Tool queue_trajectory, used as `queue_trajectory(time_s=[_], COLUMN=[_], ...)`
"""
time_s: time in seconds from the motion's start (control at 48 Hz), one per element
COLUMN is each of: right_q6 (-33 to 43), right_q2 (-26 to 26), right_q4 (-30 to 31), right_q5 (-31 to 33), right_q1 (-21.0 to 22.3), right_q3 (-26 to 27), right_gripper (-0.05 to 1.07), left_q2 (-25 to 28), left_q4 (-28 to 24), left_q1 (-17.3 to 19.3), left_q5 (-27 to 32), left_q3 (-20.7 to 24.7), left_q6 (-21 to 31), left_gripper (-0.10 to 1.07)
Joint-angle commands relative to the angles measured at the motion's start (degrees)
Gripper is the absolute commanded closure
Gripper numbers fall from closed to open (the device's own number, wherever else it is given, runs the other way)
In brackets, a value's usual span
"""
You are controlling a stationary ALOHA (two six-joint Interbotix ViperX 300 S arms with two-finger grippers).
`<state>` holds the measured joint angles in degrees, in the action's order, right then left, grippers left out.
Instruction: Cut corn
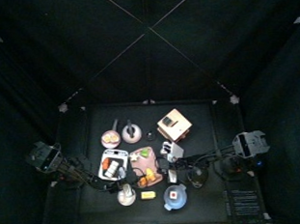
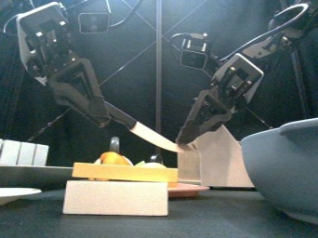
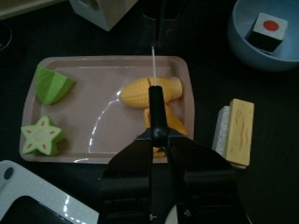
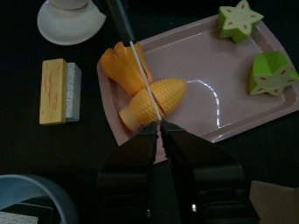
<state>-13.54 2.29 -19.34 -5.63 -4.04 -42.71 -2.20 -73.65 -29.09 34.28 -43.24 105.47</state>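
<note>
Left wrist view shows the left gripper (image 3: pixel 156 138) clenched on the knife (image 3: pixel 155 74), blade crossing the corn (image 3: pixel 158 101) below; right gripper (image 4: pixel 165 133) is at the knife's tip.

Two green star-shaped pieces (image 3: pixel 44 136) on the pink tray (image 3: pixel 87 70); yellow sponge (image 3: pixel 239 131) beside it.

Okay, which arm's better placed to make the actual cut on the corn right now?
Left. Its gripper holds the knife, blade lying over the corn on the pink tray. The right gripper sits at the knife's tip.
</note>
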Motion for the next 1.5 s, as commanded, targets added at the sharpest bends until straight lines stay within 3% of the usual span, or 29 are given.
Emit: queue_trajectory(time_s=[0.0,0.229,0.542,0.854,1.479], right_q6=[0.0,0.09,0.0,0.0,-0.09], right_q2=[-0.44,-0.35,-1.76,-1.85,2.99], right_q4=[0.09,0.18,0.88,2.81,3.52], right_q5=[-0.18,0.18,0.35,0.09,0.0], right_q1=[0.09,0.18,0.18,1.14,1.93], right_q3=[1.49,1.58,1.41,1.76,4.39], right_gripper=[0.56,0.51,0.27,0.26,0.3], left_q2=[-0.44,-0.44,-0.44,-0.44,-0.44], left_q4=[0.0,0.0,0.0,0.09,0.18], left_q1=[-0.09,-0.18,-0.18,-0.18,-0.26], left_q5=[0.18,0.35,0.35,0.26,0.35], left_q3=[1.41,1.32,1.23,1.05,0.97], left_q6=[0.26,0.18,0.18,0.09,0.18], left_gripper=[0.59,0.59,0.59,0.59,0.59])
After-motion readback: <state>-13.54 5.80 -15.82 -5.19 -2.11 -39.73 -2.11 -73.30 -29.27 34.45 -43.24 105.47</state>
